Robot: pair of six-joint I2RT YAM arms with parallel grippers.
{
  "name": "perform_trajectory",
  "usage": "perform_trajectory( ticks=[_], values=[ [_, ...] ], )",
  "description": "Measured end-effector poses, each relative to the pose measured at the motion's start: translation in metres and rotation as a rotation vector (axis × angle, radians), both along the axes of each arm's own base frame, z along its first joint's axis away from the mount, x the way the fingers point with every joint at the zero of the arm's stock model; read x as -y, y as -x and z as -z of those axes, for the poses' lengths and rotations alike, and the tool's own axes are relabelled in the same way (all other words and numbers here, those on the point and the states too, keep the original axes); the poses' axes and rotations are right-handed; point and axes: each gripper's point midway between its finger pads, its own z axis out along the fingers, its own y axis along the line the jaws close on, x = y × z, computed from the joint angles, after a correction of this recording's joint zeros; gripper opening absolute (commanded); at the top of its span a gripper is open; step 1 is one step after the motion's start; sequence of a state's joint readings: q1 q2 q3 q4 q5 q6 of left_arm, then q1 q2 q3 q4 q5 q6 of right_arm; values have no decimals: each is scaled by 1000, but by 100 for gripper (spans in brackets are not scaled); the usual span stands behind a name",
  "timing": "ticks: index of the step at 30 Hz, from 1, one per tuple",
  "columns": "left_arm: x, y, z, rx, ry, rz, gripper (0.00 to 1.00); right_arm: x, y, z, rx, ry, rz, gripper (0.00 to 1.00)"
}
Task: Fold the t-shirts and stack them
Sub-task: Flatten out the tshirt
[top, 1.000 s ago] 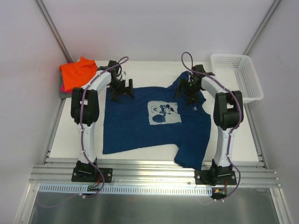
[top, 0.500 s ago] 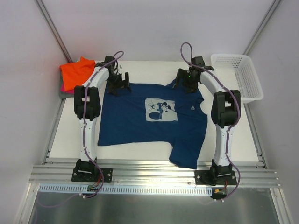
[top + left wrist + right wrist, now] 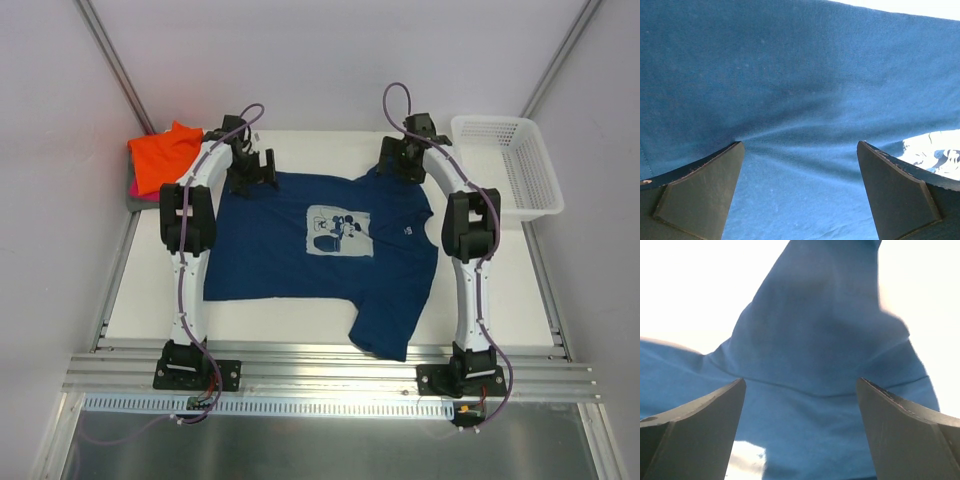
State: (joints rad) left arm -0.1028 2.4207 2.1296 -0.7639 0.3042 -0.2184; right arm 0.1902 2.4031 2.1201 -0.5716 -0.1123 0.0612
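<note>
With left pincer (image 3: 254, 171) and right pincer (image 3: 397, 161) gaping empty at the navy t-shirt's (image 3: 320, 262) far edge, nip cloth evenly and lift together.

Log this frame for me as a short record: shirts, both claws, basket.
navy t-shirt: spread out print-up, mid-table
left claw: open, over the shirt's far-left corner
right claw: open, over the shirt's far-right corner
orange t-shirt: folded, top of the pile at far left
basket: white, far right, apart from the shirts
</note>
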Motion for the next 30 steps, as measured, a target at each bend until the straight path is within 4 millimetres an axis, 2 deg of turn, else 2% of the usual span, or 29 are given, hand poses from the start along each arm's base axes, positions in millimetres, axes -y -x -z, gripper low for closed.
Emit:
perform_trajectory(
  ticks=[8, 13, 18, 22, 30],
  values=[
    [-7, -7, -1, 23, -6, 3, 99, 7, -15, 7, 34, 48, -10, 97],
    [-7, -8, -1, 25, -6, 5, 99, 7, -14, 8, 32, 43, -20, 97],
    [-7, -8, -1, 25, -6, 5, 99, 5, -2, 16, -8, 33, -31, 97],
    [-7, -8, -1, 26, -6, 6, 99, 7, -3, 17, -10, 32, -28, 97],
    [-5, -5, -4, 27, 3, 9, 99, 11, -40, 15, 79, 62, -12, 97]
  ],
)
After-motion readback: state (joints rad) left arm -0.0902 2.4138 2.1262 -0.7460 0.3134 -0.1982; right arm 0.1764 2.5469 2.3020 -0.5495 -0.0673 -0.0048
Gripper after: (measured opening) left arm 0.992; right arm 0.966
